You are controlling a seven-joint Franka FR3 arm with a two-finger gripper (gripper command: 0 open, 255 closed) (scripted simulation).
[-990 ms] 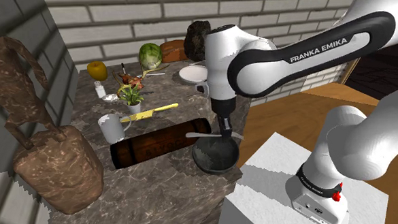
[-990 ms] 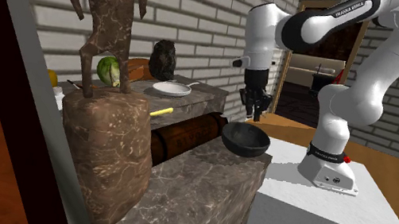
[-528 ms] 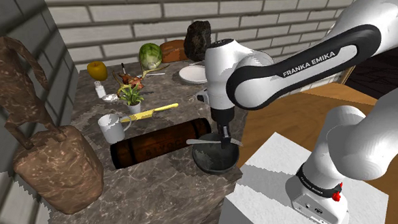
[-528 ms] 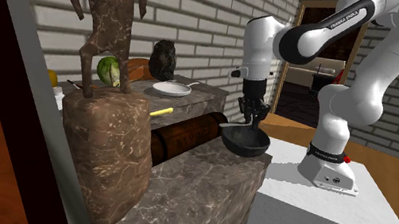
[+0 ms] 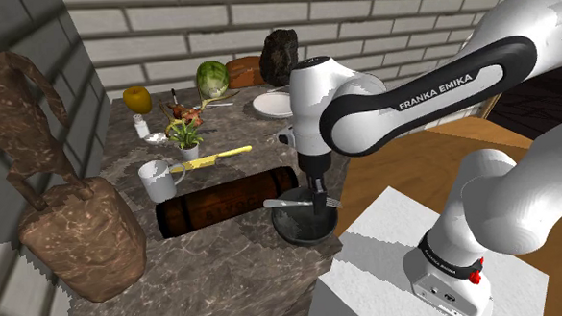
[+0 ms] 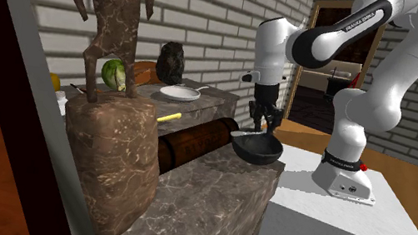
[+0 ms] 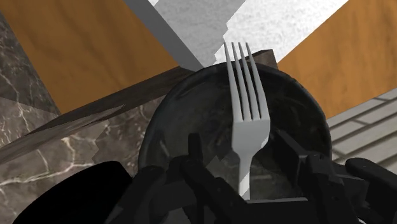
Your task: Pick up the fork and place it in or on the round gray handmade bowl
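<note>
The grey metal fork (image 5: 285, 203) lies level across the dark round bowl (image 5: 301, 228), which sits at the near corner of the marble counter (image 5: 225, 269) beside the white stand. My gripper (image 5: 319, 192) hangs straight above the bowl, open, just over the fork. In the wrist view the fork (image 7: 245, 108) runs between the two fingers (image 7: 193, 153) without touching them, its tines over the far rim of the bowl (image 7: 159, 127). In the second exterior view the fork (image 6: 240, 132) rests on the bowl (image 6: 260, 152), with the gripper (image 6: 260, 121) a little above it.
A brown barrel-shaped log (image 5: 228, 200) lies beside the bowl. Behind it are a white mug (image 5: 155, 179), a yellow-handled knife (image 5: 212, 157), a small potted plant (image 5: 185, 136), a white plate (image 5: 270, 105) and a cabbage (image 5: 212, 80). A tall brown statue (image 5: 75, 236) stands at the shoulder view's left.
The gripper came down over the bowl with the fork and let it go. The fork lies across the bowl.
</note>
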